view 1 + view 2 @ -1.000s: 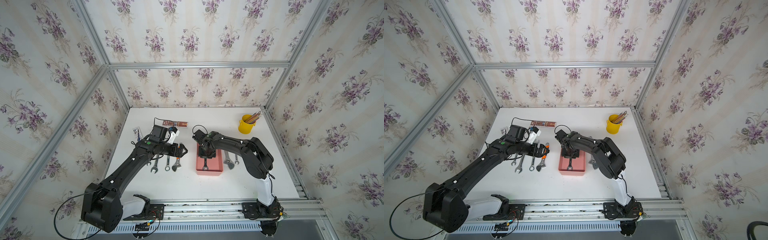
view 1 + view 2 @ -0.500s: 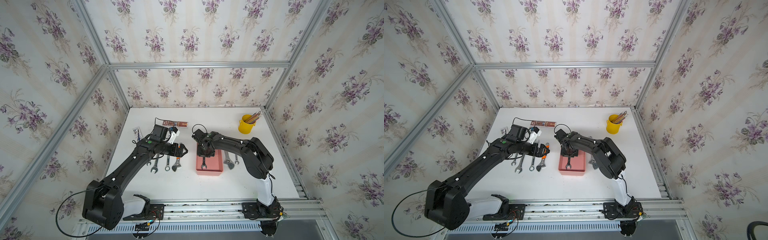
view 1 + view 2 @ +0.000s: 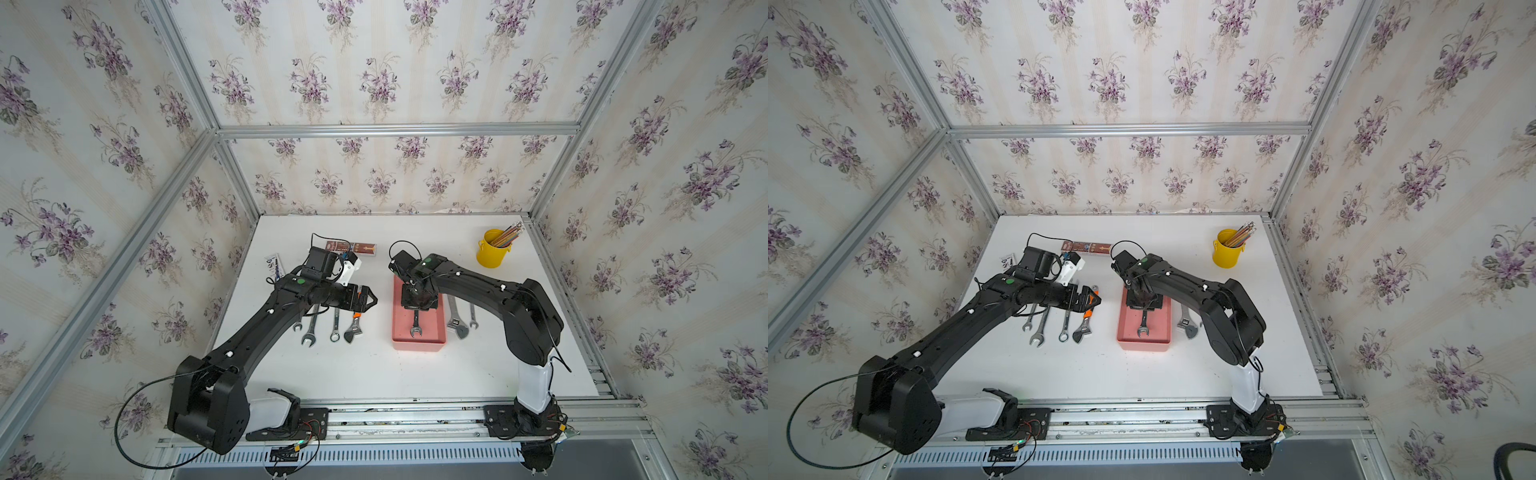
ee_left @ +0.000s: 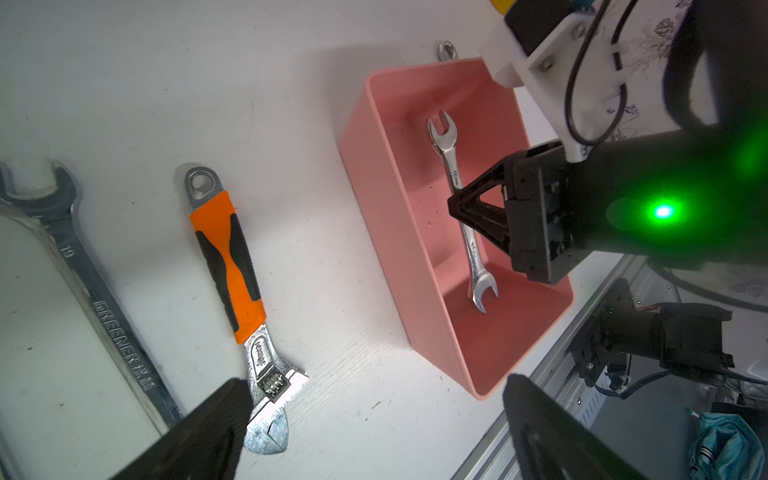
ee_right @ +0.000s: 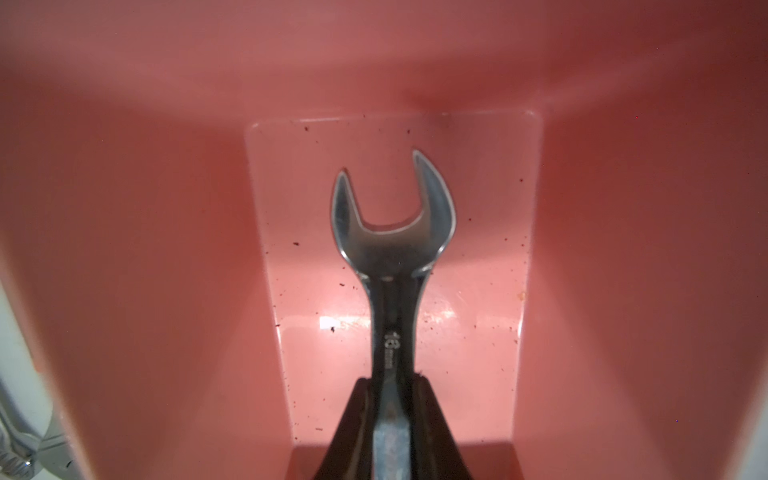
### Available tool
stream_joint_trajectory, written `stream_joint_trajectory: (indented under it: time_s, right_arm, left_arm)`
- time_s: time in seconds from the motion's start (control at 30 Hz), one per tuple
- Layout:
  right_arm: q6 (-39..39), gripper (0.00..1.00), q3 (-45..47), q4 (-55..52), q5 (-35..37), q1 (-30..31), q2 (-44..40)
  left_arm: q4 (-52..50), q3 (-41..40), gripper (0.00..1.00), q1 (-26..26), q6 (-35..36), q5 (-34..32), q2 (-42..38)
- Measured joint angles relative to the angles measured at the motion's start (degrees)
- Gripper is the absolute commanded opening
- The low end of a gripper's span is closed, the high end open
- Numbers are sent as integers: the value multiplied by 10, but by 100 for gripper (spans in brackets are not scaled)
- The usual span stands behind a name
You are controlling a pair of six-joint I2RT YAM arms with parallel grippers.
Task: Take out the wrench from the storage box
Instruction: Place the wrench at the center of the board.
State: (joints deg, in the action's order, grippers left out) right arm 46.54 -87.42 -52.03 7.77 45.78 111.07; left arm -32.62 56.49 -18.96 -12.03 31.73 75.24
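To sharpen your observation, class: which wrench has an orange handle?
The adjustable wrench at the row's end nearest the storage box; the others are bare metal.

Steel wrench (image 4: 451, 166), double-ended — inside pink storage box (image 4: 386, 187)

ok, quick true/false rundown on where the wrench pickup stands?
1. On the right gripper the jaws are closed on the wrench. True.
2. The wrench is already clear of the pink box. False: it is inside the box walls.
3. On the left gripper the jaws are open and empty. True.
4. The yellow cup holds screwdrivers. False: it holds pencils.
5. The orange-handled wrench lies in the box. False: it lies on the table, beside the box.
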Motion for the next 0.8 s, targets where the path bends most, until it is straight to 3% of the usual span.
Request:
stream_joint_trajectory:
  time_s: [0.4,0.8]
  right_arm:
    - [-41,7,-18,-53,37,-43,-87]
    - [-193,7,144,-45,49,-175,-227]
  left_arm:
    - [36,25,99,-56,-36,4,23]
    - [75,80,99,-121,-72,3,90]
